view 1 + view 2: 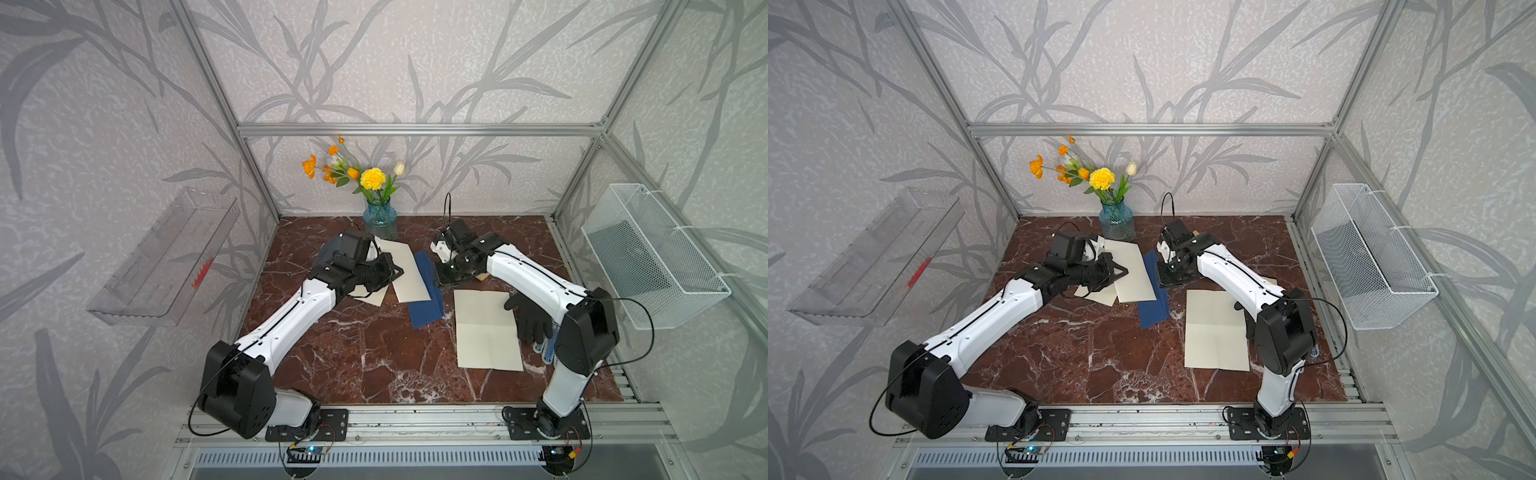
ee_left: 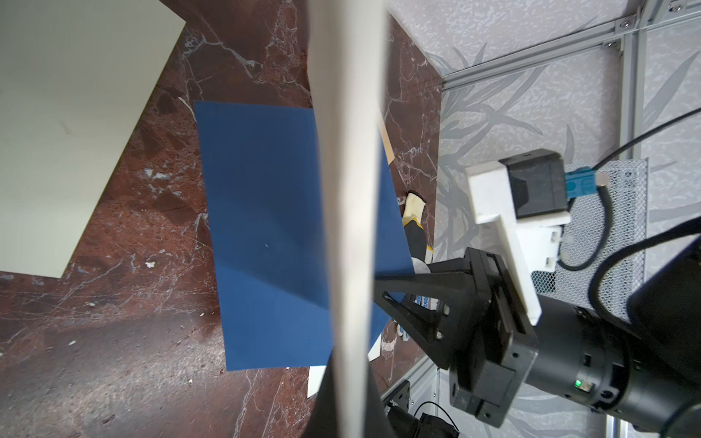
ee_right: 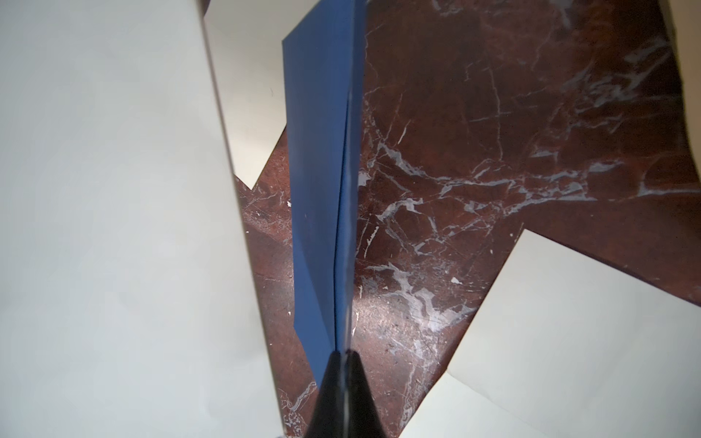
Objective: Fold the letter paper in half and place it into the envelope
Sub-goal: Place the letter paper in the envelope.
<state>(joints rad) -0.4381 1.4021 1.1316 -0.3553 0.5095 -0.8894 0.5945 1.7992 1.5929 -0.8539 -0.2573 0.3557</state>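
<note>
The cream letter paper (image 1: 405, 270) hangs over the middle of the table with my left gripper (image 1: 395, 272) shut on its left edge. In the left wrist view the letter paper (image 2: 352, 170) runs edge-on straight up from the closed jaws of the left gripper (image 2: 349, 398). The navy envelope (image 1: 426, 297) slants just right of it. My right gripper (image 1: 439, 279) is shut on its right edge. The right wrist view shows the right gripper (image 3: 343, 356) pinching the envelope (image 3: 322, 189), and the letter paper (image 3: 113, 227) stands beside it, apart.
A larger creased cream sheet (image 1: 486, 328) lies at the front right, with a black glove (image 1: 530, 318) by it. Another cream sheet (image 1: 372, 297) lies under the left gripper. A blue vase of flowers (image 1: 380, 218) stands at the back. A wire basket (image 1: 652, 257) hangs on the right wall.
</note>
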